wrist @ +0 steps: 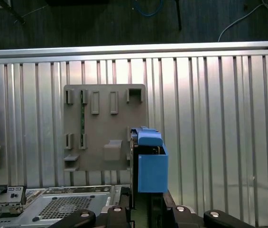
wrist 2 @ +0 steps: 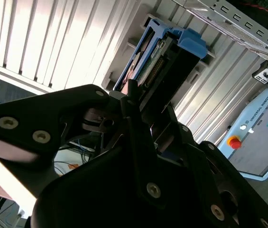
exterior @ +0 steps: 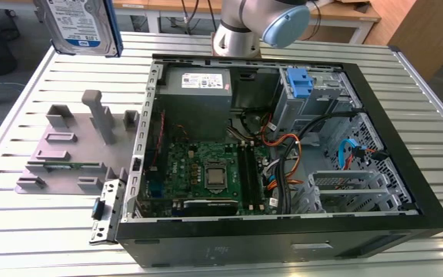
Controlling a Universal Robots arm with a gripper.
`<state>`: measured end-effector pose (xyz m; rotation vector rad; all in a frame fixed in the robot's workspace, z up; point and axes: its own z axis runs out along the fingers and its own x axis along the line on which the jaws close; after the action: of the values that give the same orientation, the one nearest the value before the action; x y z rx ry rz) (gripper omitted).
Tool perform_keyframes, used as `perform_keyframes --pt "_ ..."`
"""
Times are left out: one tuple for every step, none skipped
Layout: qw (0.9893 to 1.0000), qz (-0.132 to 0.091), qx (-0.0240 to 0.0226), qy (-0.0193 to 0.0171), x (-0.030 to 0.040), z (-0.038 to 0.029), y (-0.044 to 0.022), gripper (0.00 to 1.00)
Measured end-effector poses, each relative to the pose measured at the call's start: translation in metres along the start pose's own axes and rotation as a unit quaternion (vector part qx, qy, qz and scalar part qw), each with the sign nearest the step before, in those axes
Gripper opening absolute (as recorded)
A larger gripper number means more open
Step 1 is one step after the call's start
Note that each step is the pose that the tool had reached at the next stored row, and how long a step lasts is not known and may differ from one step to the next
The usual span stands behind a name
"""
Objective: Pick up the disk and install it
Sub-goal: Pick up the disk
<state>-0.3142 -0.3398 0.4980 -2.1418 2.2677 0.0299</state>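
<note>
The disk [exterior: 77, 26], a silver hard drive with a white-and-blue label and a blue frame, hangs upright in the air at the exterior view's upper left, above the table and clear of the grey stand. In both wrist views my gripper [wrist: 148, 211] is shut on it. Its black fingers [wrist 2: 138, 118] clamp the drive's two faces, and the blue carrier end [wrist: 150, 164] [wrist 2: 181, 40] sticks out beyond them.
The grey plastic stand [exterior: 75, 147] [wrist: 105, 128] with upright posts lies on the slatted metal table [exterior: 37, 231]. The open computer case [exterior: 406, 190] sits at the exterior view's right, holding a power-supply box [exterior: 198, 86], motherboard [exterior: 206, 173], cables and a blue-tabbed drive bay [exterior: 302, 83]. The arm's base [exterior: 241, 29] stands behind the case.
</note>
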Motion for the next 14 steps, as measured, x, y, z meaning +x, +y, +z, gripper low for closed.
perform_keyframes --pt "1.0000 0.000 0.0000 0.0000 -0.0001 0.0000 -0.0023 0.35" --pt "1.0000 0.000 0.0000 0.0000 -0.0003 0.0000 -0.0047 0.35" --pt "1.0000 0.000 0.0000 0.0000 -0.0004 0.0000 -0.0070 0.35" --pt "1.0000 0.000 0.0000 0.0000 -0.0006 0.0001 -0.0097 0.35" --pt "1.0000 0.000 0.0000 0.0000 -0.0007 0.0001 -0.0122 0.35" --pt "1.0000 0.000 0.0001 -0.0001 -0.0008 0.0001 -0.0147 0.35" --pt "1.0000 0.000 0.0000 0.0000 -0.0010 0.0001 -0.0172 0.35" --pt "1.0000 0.000 0.0000 0.0000 -0.0011 0.0001 -0.0198 0.35" --pt "1.0000 0.000 0.0000 0.0000 -0.0013 0.0001 -0.0223 0.35" --pt "1.0000 0.000 0.0000 0.0000 -0.0014 0.0001 -0.0250 0.35" --pt "1.0000 0.000 0.0000 0.0000 -0.0016 0.0001 -0.0277 0.35" --pt "1.0000 0.000 0.0000 0.0000 -0.0018 0.0001 -0.0305 0.35" --pt "1.0000 0.000 0.0000 0.0000 -0.0019 0.0001 -0.0333 0.35" --pt "1.0000 0.000 0.0000 0.0000 -0.0020 0.0001 -0.0361 0.35"
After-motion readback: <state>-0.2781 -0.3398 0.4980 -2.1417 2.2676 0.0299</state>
